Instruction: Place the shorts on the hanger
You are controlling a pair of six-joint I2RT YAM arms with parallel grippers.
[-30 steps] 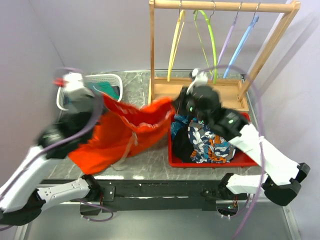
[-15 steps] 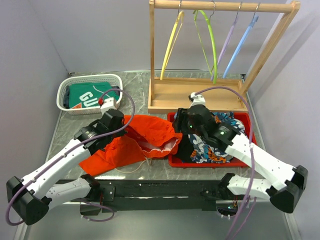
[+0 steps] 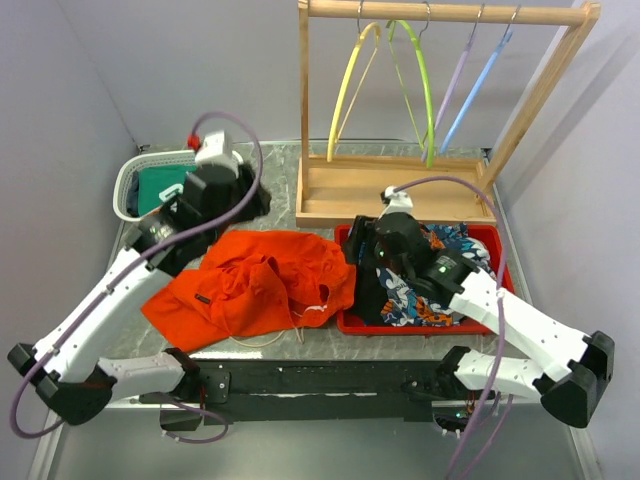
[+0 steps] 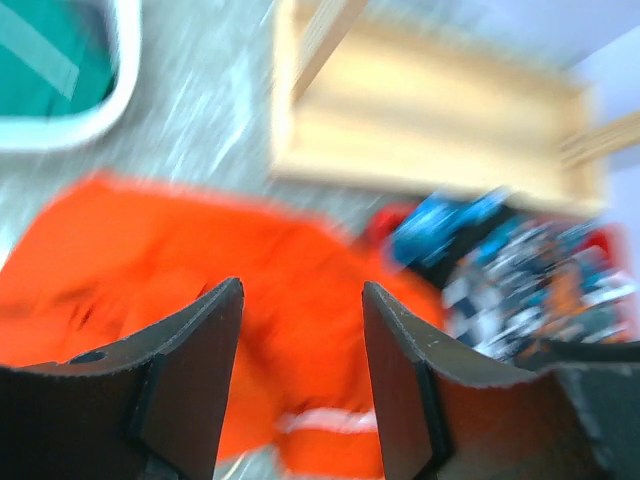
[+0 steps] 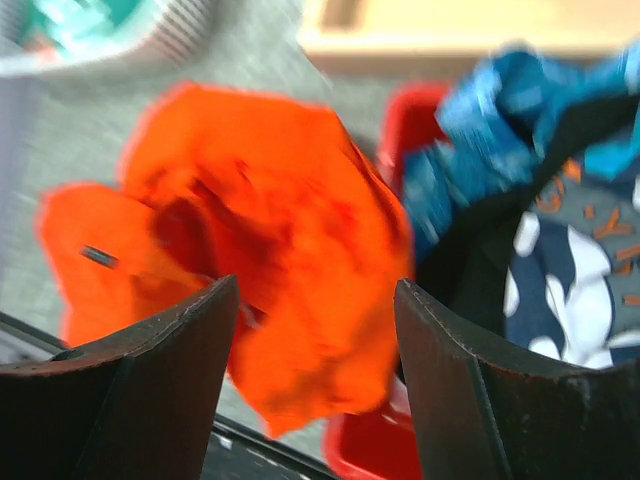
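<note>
The shorts lie crumpled on the counter, plain bright orange, one edge touching the red tray. A white drawstring shows along their near edge, and there is a small dark label (too small to read). The yellow hanger hangs from the wooden rail. My left pincer and right pincer both stand apart above the shorts, holding nothing.
</note>
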